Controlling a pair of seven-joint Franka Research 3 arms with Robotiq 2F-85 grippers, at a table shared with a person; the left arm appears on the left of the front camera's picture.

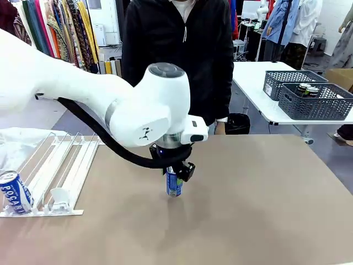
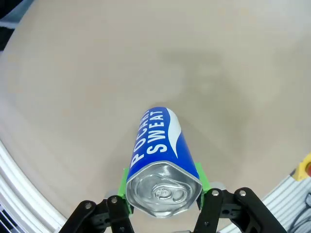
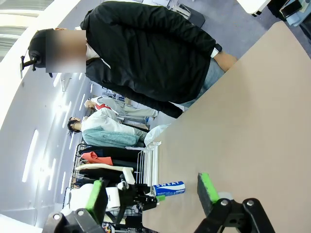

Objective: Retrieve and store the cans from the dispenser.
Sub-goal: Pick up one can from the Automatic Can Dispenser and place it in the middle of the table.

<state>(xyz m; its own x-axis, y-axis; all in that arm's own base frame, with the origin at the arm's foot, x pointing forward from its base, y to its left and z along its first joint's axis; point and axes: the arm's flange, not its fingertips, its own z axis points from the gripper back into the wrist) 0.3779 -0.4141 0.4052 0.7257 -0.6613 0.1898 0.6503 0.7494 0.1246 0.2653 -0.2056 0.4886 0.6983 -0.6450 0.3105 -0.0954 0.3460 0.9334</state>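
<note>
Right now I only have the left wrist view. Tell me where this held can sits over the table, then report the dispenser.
Observer: The left gripper holds the blue can upright near the middle of the table. I cannot tell whether its base touches.
Operator: Now the dispenser.
Observer: The dispenser holds a second can, also blue, at its front left corner.
Operator: Check the right arm.
Observer: The right gripper is open and holds nothing.
</note>
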